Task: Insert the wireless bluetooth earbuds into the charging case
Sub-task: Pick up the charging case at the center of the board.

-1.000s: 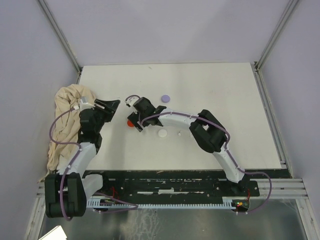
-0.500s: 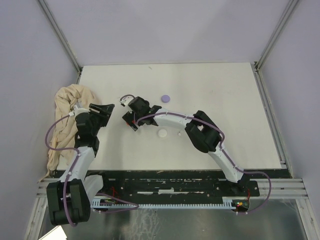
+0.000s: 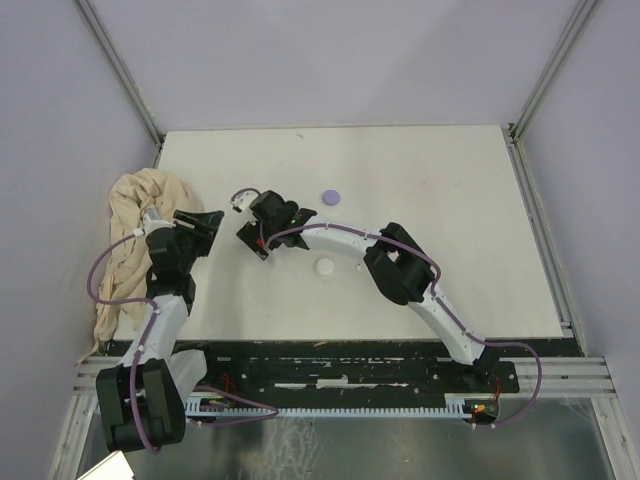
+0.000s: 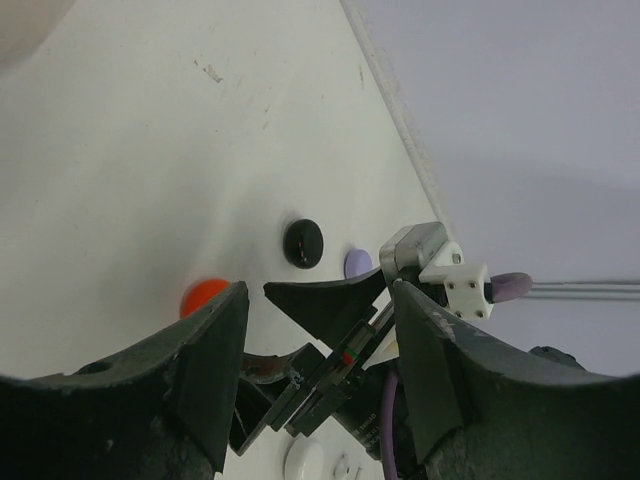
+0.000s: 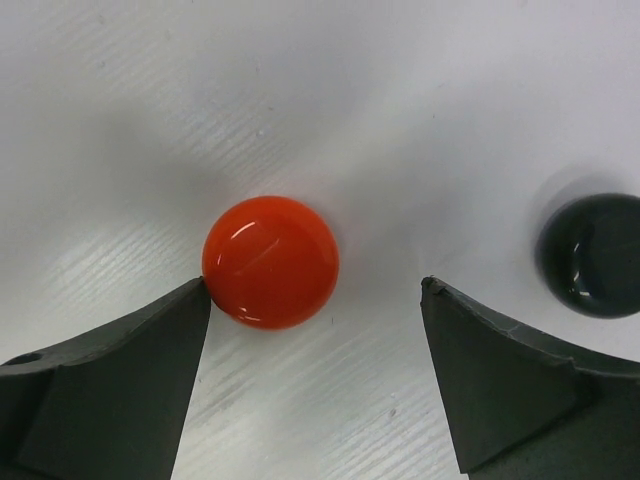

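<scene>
Left jaws part open, right jaws wide, both empty
Right jaws straddle red disc (image 5: 270,262), frame centre

There are a glossy red case (image 5: 270,262), black case (image 5: 592,255), lilac case (image 3: 330,196), white case (image 3: 325,267), beige cloth (image 3: 125,215) and white table (image 3: 450,200).

Soft, even light is spreading over the white counter (image 3: 450,220), brightest in the close views

Up close, the glossy red charging case (image 5: 270,262) is catching small white glints and throwing a diffuse grey shadow up and to the left. The black charging case (image 5: 592,255) is showing only a faint sheen. The right pincer's fingers (image 5: 110,390) are looming dark and slightly soft along the bottom edge. The left pincer's fingers (image 4: 190,370) are blurring in the foreground, while the overhead view is reading sharp but small
</scene>
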`<state>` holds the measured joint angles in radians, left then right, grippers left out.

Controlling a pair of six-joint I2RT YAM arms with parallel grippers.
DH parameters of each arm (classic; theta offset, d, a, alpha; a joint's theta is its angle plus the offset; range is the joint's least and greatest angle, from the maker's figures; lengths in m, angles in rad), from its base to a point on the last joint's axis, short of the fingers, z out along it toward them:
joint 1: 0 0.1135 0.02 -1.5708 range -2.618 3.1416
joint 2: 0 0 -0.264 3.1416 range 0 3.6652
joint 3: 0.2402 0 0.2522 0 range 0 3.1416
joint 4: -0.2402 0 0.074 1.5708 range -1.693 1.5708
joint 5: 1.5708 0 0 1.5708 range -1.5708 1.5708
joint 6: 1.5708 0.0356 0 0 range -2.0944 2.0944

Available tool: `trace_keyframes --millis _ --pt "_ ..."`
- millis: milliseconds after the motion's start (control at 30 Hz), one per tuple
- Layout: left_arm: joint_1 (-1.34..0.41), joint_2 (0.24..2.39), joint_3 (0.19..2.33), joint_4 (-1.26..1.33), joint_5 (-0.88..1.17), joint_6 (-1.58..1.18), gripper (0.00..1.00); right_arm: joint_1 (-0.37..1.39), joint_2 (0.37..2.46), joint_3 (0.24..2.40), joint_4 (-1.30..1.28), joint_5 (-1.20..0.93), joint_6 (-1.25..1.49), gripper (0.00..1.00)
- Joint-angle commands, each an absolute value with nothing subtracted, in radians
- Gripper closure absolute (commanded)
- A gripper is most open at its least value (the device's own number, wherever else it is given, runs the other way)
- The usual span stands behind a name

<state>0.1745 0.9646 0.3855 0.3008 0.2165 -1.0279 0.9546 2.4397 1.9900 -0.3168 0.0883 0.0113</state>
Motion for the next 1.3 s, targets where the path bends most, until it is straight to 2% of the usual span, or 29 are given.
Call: trace_keyframes --millis 0,667,1267 --pt "0.189 0.936 0.383 0.31 0.235 -1.009 0.34 0.961 2.472 2.083 -0.318 0.087 -0.018 0.06" --pt "0.209 0.922 0.382 0.281 0.247 -0.993 0.34 0.892 2.535 2.216 -0.352 0.037 0.031 0.05" --pt "0.221 0.915 0.39 0.268 0.261 -0.988 0.34 0.871 2.424 2.1 -0.322 -0.046 0.024 0.05"
